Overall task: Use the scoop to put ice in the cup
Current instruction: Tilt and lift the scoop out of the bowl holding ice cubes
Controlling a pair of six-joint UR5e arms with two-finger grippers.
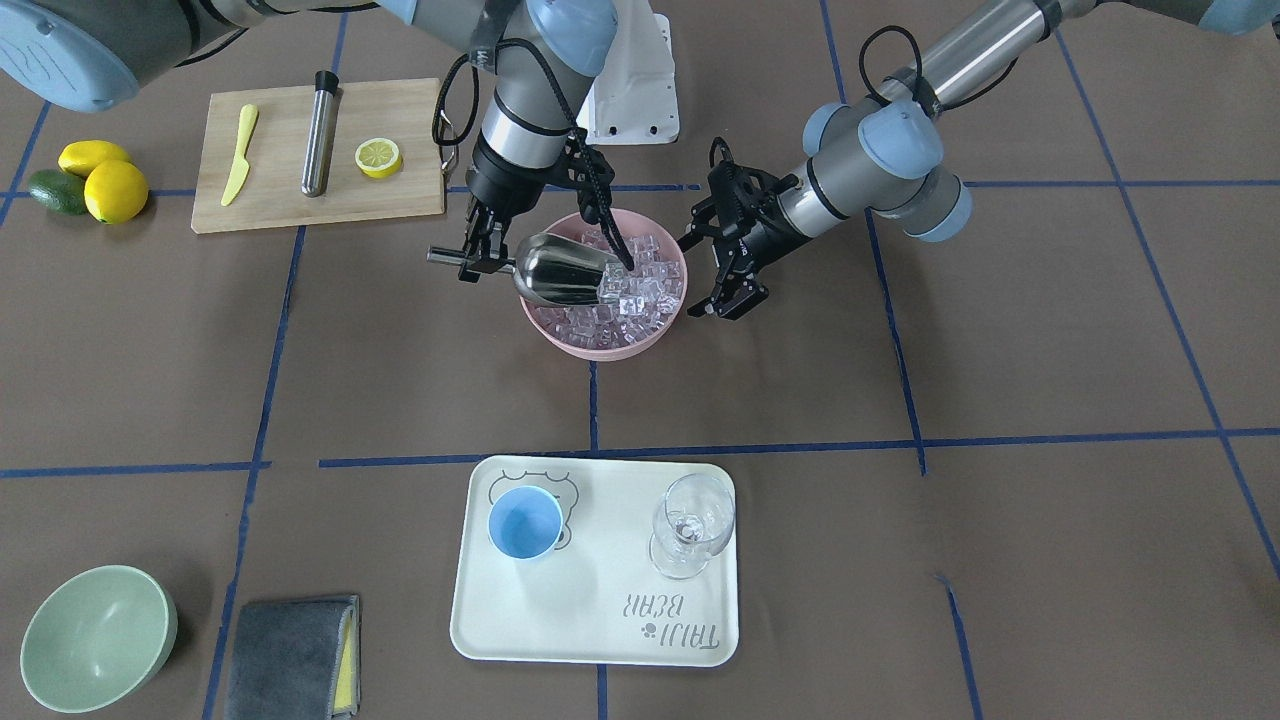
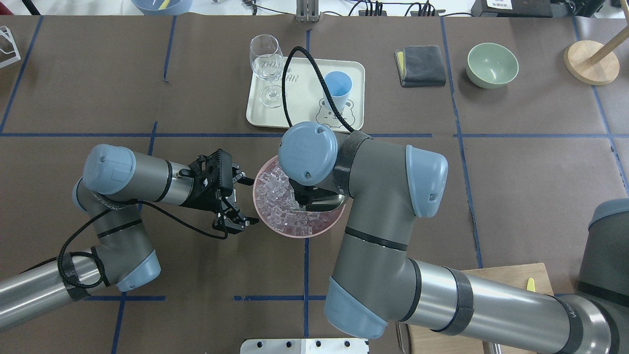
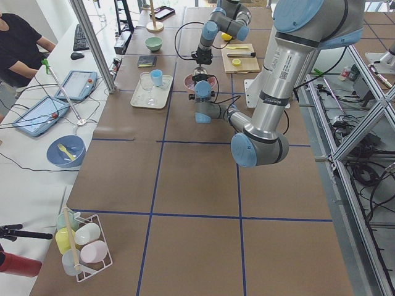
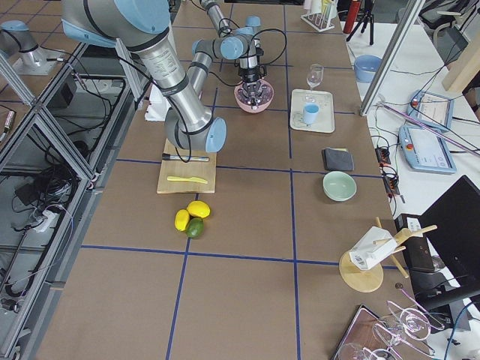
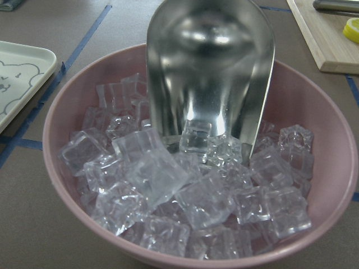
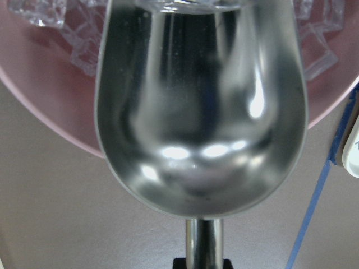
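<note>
The right gripper [image 1: 478, 262] was clamped on the thin handle of the one shiny steel scoop [image 1: 560, 270]. The scoop was tilted, its open mouth down in the pile of small clear ice cubes [image 1: 645, 295], with a couple of cubes sitting at its lip. Way too many cubes to count, all in a single round pink bowl [image 1: 600, 347]. The left gripper [image 2: 247, 199] sat just beside that bowl's rim, fingers spread wide, holding nothing.

Further out, one cream rectangular tray [image 1: 600, 620] carried one small light-blue cup [image 1: 525, 522], upright, no ice in it that I could see, and one clear stemmed wine glass [image 1: 692, 525]. Off to the side were one pale green bowl [image 1: 95, 635] and one folded grey cloth [image 1: 292, 655]. The wooden cutting board [image 1: 400, 200] had one yellow plastic knife [image 1: 240, 155], one steel tube with a black cap [image 1: 320, 135] and one lemon half [image 1: 379, 157]. Two whole lemons [image 1: 115, 190] lay next to it.
</note>
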